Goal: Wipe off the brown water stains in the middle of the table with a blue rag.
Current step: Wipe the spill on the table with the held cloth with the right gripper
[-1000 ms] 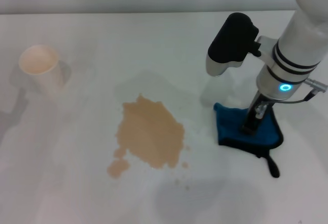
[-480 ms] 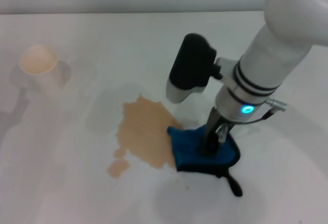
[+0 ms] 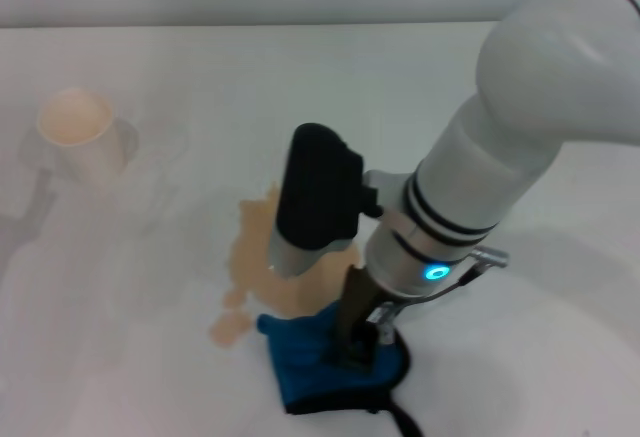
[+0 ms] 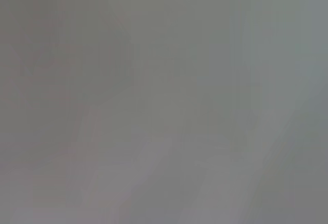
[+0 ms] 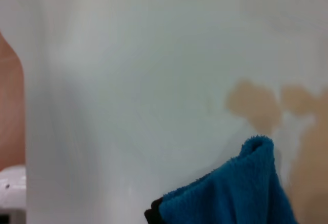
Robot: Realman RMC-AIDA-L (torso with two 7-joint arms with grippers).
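Right hand [image 3: 357,349] is pinching the rag [image 3: 305,362] and pressing it onto the surface [image 3: 520,87] at the lower middle of the head view, right on the bottom edge of the stains [image 3: 250,247]. A few brown blobs sit just left of the rag. Cup [image 3: 80,137] is upper left. Left hand isn't visible.

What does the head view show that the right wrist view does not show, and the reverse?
Only the head view shows the right gripper pressing on the blue rag, the arm above it, and the white paper cup far to the left. Only the right wrist view shows the rag's fuzzy raised corner up close. Both share the blue rag, the brown water stains and the table.
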